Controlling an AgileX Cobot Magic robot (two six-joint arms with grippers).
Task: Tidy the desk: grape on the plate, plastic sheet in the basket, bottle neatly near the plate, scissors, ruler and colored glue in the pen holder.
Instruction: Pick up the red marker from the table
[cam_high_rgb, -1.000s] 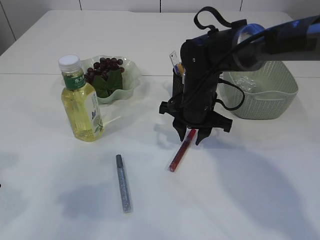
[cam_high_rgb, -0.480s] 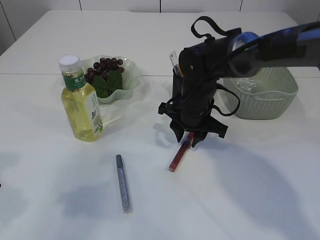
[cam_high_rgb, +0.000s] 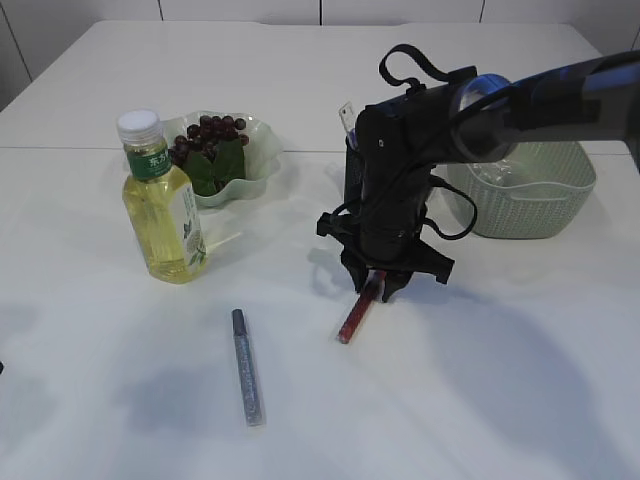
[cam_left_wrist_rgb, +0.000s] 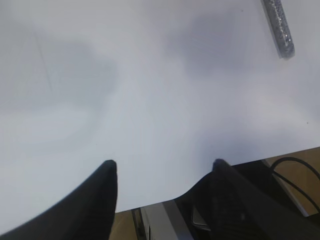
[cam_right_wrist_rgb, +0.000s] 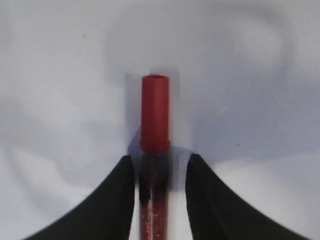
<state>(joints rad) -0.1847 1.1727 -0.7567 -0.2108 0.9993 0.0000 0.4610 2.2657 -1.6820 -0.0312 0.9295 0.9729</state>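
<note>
Dropping lower, the right gripper (cam_right_wrist_rgb: 160, 172) now straddles the red glue tube (cam_right_wrist_rgb: 154, 112), fingers narrowing but not yet clenched. Left gripper (cam_left_wrist_rgb: 162, 172) stays released, idle.

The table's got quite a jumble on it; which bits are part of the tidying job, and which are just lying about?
Part of the job:
red glue, between the right gripper fingers
silver glue
bottle
grapes on plate
pen holder with ruler
basket

Just lying about:
nothing visible
</note>
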